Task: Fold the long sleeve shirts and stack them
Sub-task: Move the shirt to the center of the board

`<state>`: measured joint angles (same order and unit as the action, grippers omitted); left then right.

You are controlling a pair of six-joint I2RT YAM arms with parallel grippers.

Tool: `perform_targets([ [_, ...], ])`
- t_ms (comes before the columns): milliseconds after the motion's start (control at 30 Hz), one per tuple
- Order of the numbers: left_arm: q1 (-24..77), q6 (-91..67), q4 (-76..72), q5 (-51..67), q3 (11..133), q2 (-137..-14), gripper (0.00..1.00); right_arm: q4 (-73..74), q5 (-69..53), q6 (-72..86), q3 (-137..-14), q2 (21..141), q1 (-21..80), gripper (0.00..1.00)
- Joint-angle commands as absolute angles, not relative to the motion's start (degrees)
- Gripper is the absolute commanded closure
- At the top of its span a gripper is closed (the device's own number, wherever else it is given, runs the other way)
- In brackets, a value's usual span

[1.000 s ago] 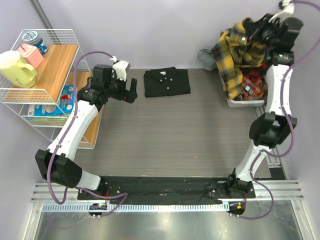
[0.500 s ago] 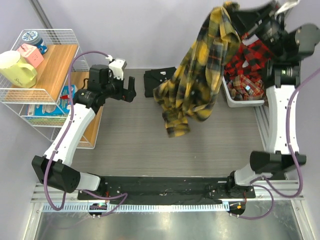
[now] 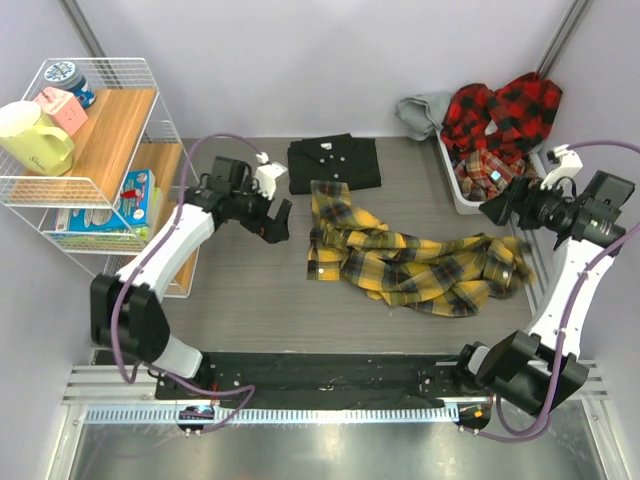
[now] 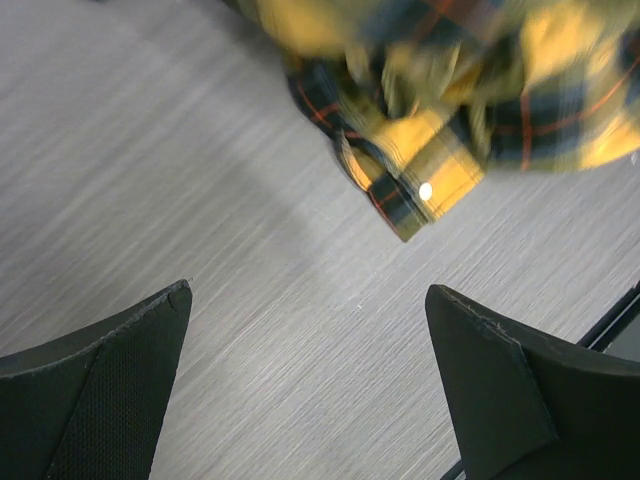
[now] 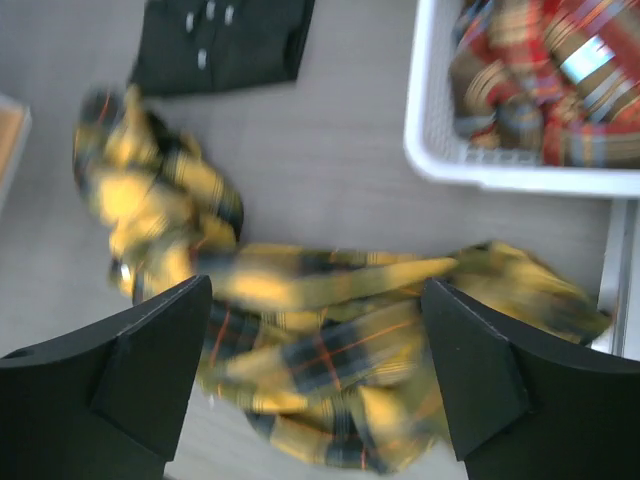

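Top external: yellow plaid shirt (image 3: 420,268) sprawls unfolded.

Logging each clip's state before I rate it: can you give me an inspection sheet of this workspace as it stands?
Surface: grey wood-grain table, partly covered by shirts.
Job's things: yellow plaid shirt lies crumpled and unfolded mid-table; black shirt folded at the far edge; red plaid shirts heaped in the white basket.
Clutter: wire rack at left with a yellow mug and boxes; grey cloth behind the basket.
Grippers: left gripper open, empty, beside the yellow shirt's cuff; right gripper open, empty, over its other end.
Cables: purple cables loop along both arms, clear of the shirts.
Surroundings: plain walls; metal rail at the near edge.
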<state>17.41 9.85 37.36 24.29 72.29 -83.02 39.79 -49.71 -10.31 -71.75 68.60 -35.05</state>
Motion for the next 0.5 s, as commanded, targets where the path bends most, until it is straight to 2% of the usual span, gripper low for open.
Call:
perform_targets([
  [0, 20.30, 13.80, 35.60, 27.42, 73.03, -92.25, 0.00, 52.29, -51.76, -29.69, -70.68, 61.88, -34.46, 0.06],
  [100, 22.05, 11.17, 34.54, 28.21, 75.49, -99.72, 0.08, 52.73, -50.98, -29.97, -68.74, 62.57, -32.35, 0.05],
  [233, 25.30, 7.22, 30.60, 28.13, 76.82, -105.28, 0.11, 52.92, -47.74, -31.29, -64.61, 63.46, -27.35, 0.00],
  [467, 32.34, 5.54, 26.98, 16.98, 78.57, -111.70, 0.12, 45.80, -37.80, -30.67, -56.61, 63.81, -15.83, 0.00],
])
